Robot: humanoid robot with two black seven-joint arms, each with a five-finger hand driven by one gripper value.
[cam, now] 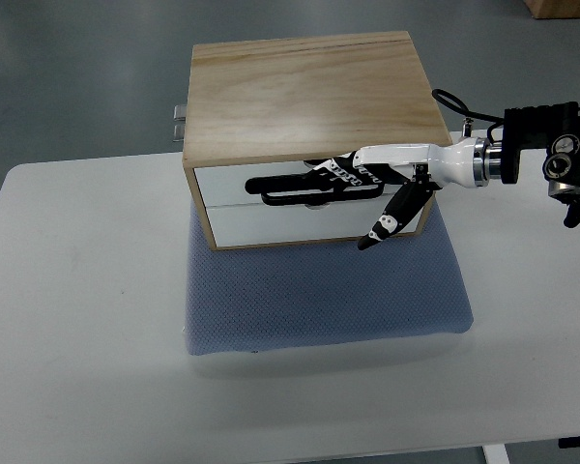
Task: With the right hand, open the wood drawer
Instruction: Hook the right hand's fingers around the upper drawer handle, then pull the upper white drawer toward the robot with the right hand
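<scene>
A wooden drawer box (309,106) is seen on a blue-grey mat (324,295) on the white table (77,290). Both white drawer fronts sit flush, closed. The right hand (343,184) is laid across the upper drawer (232,184), fingers (290,188) stretched flat along its front, thumb (391,217) angled down over the lower drawer (280,224). Nothing is gripped.
</scene>
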